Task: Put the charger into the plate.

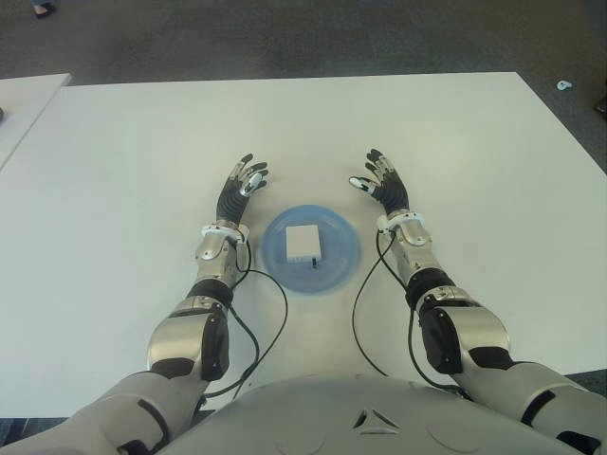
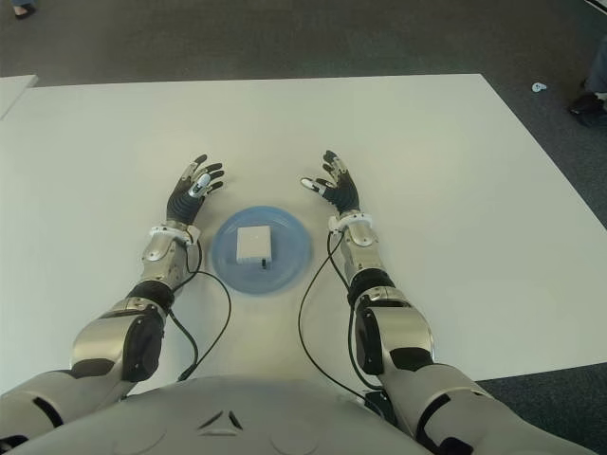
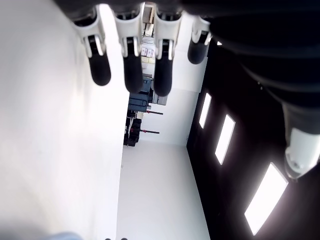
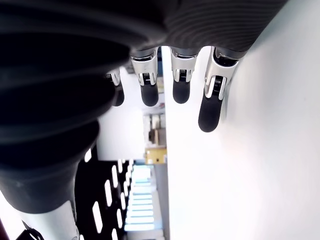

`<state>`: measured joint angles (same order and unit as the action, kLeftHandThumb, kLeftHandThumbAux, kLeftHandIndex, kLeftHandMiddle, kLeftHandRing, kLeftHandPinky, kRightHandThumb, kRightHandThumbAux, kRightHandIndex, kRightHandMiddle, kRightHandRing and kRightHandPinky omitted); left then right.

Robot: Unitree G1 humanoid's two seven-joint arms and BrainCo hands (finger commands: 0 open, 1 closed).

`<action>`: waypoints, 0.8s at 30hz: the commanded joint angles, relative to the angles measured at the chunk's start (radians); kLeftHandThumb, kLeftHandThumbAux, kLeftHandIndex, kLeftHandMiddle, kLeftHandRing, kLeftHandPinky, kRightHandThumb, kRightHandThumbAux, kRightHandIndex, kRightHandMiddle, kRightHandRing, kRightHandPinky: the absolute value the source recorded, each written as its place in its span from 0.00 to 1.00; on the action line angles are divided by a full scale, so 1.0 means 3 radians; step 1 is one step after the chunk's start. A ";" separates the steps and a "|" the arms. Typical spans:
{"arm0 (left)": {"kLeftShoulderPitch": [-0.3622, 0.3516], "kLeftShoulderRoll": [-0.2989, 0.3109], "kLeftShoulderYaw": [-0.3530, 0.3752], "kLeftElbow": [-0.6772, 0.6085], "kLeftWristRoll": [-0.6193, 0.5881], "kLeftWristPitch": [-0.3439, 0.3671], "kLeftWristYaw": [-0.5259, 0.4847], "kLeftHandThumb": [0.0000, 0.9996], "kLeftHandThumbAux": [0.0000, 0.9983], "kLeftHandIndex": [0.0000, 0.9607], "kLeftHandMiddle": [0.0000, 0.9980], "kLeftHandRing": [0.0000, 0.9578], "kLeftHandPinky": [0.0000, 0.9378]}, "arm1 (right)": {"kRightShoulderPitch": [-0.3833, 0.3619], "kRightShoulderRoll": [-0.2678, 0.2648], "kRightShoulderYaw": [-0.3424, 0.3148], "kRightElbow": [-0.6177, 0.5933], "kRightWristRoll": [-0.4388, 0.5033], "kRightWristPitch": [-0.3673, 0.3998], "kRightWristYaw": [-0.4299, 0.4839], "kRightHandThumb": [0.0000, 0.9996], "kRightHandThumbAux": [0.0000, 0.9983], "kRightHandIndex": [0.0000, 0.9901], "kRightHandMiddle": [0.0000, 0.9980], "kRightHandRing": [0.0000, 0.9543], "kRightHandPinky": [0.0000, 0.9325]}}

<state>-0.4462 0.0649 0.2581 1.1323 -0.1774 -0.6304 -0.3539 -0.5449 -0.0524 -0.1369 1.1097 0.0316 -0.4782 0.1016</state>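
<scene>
The white charger (image 1: 303, 243) sat inside the blue plate (image 1: 341, 261), near the middle of the dish, a small dark stub showing at its near edge. The plate lay on the white counter (image 1: 474, 152), right between the two forearms and just short of both sets of fingers.

The left hand (image 1: 239, 191) showed beside the plate on its left, fingers (image 1: 248, 178) spread wide and pointing away from the robot, nothing in them. From its own wrist camera the four fingertips (image 3: 133, 70) hung straight and apart, with only open room beyond them.

The right hand (image 1: 384, 185) mirrored it on the plate's right, fingers (image 1: 377, 163) fanned out loose, thumb angled in toward the plate, palm bare. Its wrist view gave the same story: fingertips (image 4: 181, 85) extended, separated, gripping nothing, the pale counter alongside.

Charger and plate stayed clear of both hands, behind the fingertips and nearer the wrists. Black cables (image 1: 266, 332) looped over the counter from each forearm back toward the body. A second white table edge (image 1: 24, 95) showed well off beyond the left fingers.
</scene>
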 commanded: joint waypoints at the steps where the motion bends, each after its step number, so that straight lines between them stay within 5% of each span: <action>1: 0.0091 0.0014 -0.0005 0.0101 0.0010 0.0078 -0.0003 0.03 0.54 0.10 0.22 0.22 0.22 | 0.0139 0.0001 -0.0018 0.0145 0.0005 0.0197 -0.0085 0.07 0.77 0.00 0.00 0.00 0.00; 24: 0.0045 -0.0018 -0.0009 0.0167 0.0031 0.0078 0.0081 0.00 0.55 0.13 0.25 0.24 0.23 | 0.0106 -0.0051 -0.0015 0.0224 -0.0005 0.0130 -0.0134 0.07 0.76 0.00 0.01 0.00 0.05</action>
<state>-0.4531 0.0658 0.2582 1.1488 -0.1760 -0.6333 -0.3480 -0.5567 -0.0626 -0.1364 1.1307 0.0303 -0.4809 0.0679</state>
